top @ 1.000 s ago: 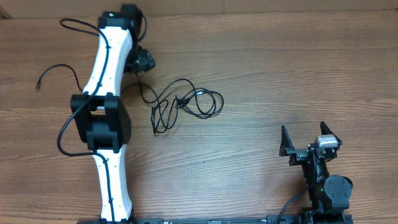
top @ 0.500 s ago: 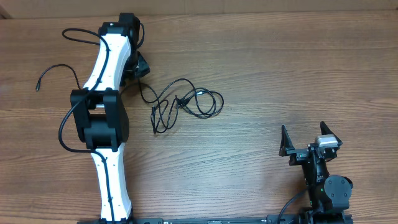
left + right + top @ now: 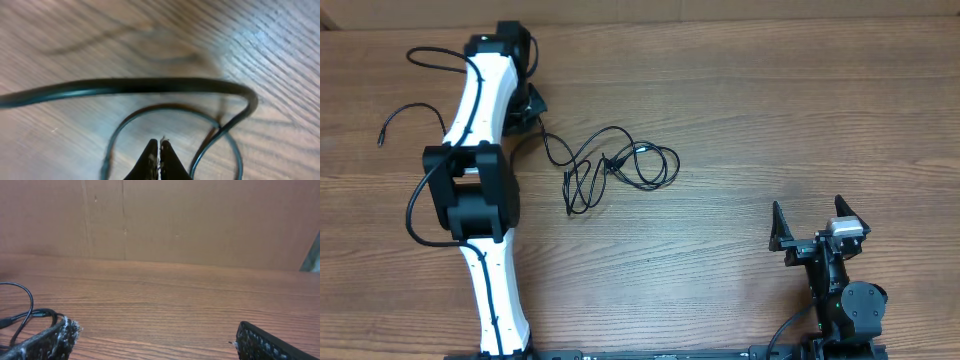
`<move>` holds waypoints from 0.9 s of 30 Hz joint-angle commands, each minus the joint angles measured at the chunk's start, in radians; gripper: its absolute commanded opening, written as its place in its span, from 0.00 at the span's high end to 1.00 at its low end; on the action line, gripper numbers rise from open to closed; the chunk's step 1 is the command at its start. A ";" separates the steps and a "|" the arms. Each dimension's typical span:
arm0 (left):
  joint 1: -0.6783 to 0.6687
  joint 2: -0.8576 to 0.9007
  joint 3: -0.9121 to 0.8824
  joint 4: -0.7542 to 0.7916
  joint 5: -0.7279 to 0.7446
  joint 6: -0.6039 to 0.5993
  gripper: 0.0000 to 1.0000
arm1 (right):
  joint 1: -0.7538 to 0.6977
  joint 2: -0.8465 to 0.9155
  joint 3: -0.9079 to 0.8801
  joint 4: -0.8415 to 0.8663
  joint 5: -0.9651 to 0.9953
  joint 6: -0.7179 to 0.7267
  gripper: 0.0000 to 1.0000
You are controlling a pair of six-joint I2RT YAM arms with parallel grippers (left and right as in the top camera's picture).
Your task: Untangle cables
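Observation:
The cables [image 3: 615,165] lie as a loose black tangle left of the table's middle. One strand runs up-left from the tangle toward my left gripper [image 3: 530,103]. Another thin cord [image 3: 415,108] with a small plug end lies at the far left. In the left wrist view my left gripper [image 3: 159,144] is shut, tips pressed together, with nothing visible between them. A thin cable loop [image 3: 172,106] curves around the tips and a black strand [image 3: 150,86] arcs across beyond. My right gripper [image 3: 808,210] stands open and empty at the lower right, far from the tangle.
Bare wooden tabletop [image 3: 770,110] lies between the tangle and the right arm. A brown wall [image 3: 200,220] rises behind the table in the right wrist view, where a bit of cable [image 3: 22,311] shows at the left edge beside the left finger [image 3: 47,341].
The left gripper has gone from open to shut, and the left arm has swung a little to the left. The tangle and the right arm have not moved.

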 commanded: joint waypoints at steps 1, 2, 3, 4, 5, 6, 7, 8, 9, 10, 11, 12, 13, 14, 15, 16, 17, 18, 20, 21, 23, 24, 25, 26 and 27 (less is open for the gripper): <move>0.027 -0.047 0.180 -0.062 0.021 -0.009 0.96 | -0.005 -0.008 -0.010 0.006 0.012 0.000 0.00; 0.032 -0.060 0.234 -0.083 0.041 -0.009 0.96 | -0.005 -0.008 -0.010 0.006 0.012 0.000 0.00; 0.038 -0.079 0.307 -0.106 0.072 -0.005 0.96 | -0.005 -0.008 -0.010 0.006 0.012 0.000 0.00; 0.042 -0.092 0.353 -0.118 0.093 -0.005 0.96 | -0.005 -0.008 -0.010 0.006 0.012 0.000 0.00; 0.047 -0.107 0.396 -0.126 0.114 -0.005 0.96 | -0.005 -0.008 -0.010 0.006 0.012 0.000 0.00; 0.050 -0.125 0.441 -0.131 0.136 -0.005 0.96 | -0.005 -0.008 -0.010 0.006 0.012 0.000 0.00; 0.053 -0.147 0.481 -0.132 0.148 -0.005 0.96 | -0.005 -0.008 -0.010 0.006 0.012 0.000 0.00; 0.055 -0.165 0.506 -0.132 0.153 -0.005 0.96 | -0.005 -0.008 -0.010 0.006 0.012 0.000 0.00; 0.055 -0.187 0.528 -0.132 0.153 -0.005 0.96 | -0.005 -0.008 -0.010 0.006 0.012 0.000 0.00; 0.055 -0.204 0.538 -0.132 0.152 -0.005 0.96 | -0.005 -0.008 -0.010 0.006 0.012 0.000 0.00; 0.055 -0.224 0.542 -0.133 0.152 -0.005 0.92 | -0.005 -0.008 -0.010 0.006 0.012 0.000 0.00; 0.054 -0.238 0.542 -0.139 0.153 -0.005 0.81 | -0.005 -0.008 -0.010 0.006 0.012 0.000 0.00; 0.049 -0.245 0.542 -0.160 0.153 -0.005 0.45 | -0.005 -0.008 -0.010 0.006 0.012 0.000 0.00; 0.046 -0.245 0.542 -0.178 0.152 -0.005 0.25 | -0.005 -0.008 -0.010 0.006 0.012 0.000 0.00; 0.043 -0.241 0.538 -0.198 0.151 -0.005 0.09 | -0.005 -0.008 -0.010 0.006 0.012 0.000 0.00; 0.041 -0.235 0.533 -0.216 0.151 -0.005 0.01 | -0.005 -0.008 -0.010 0.006 0.012 0.000 0.00; 0.040 -0.228 0.525 -0.234 0.150 -0.005 0.00 | -0.005 -0.008 -0.010 0.006 0.012 0.000 0.00; 0.039 -0.221 0.517 -0.246 0.150 -0.005 0.01 | -0.005 -0.008 -0.010 0.006 0.012 0.000 0.00; 0.037 -0.203 0.488 -0.266 0.150 -0.005 0.01 | -0.005 -0.008 -0.010 0.006 0.012 0.000 0.00; 0.037 -0.197 0.469 -0.272 0.151 -0.005 0.00 | -0.005 -0.008 -0.010 0.006 0.012 0.000 0.00; 0.037 -0.187 0.423 -0.274 0.153 0.005 0.00 | -0.005 -0.008 -0.010 0.006 0.012 0.000 0.00; 0.037 -0.181 0.403 -0.271 0.156 0.017 0.00 | -0.005 -0.008 -0.010 0.006 0.012 0.000 0.00; 0.036 -0.176 0.385 -0.265 0.161 0.033 0.01 | -0.005 -0.008 -0.010 0.006 0.012 0.000 0.00; 0.034 -0.168 0.359 -0.255 0.165 0.058 0.00 | -0.005 -0.008 -0.010 0.006 0.012 0.000 0.00; 0.033 -0.161 0.342 -0.246 0.167 0.076 0.00 | -0.005 -0.008 -0.010 0.006 0.012 0.000 0.00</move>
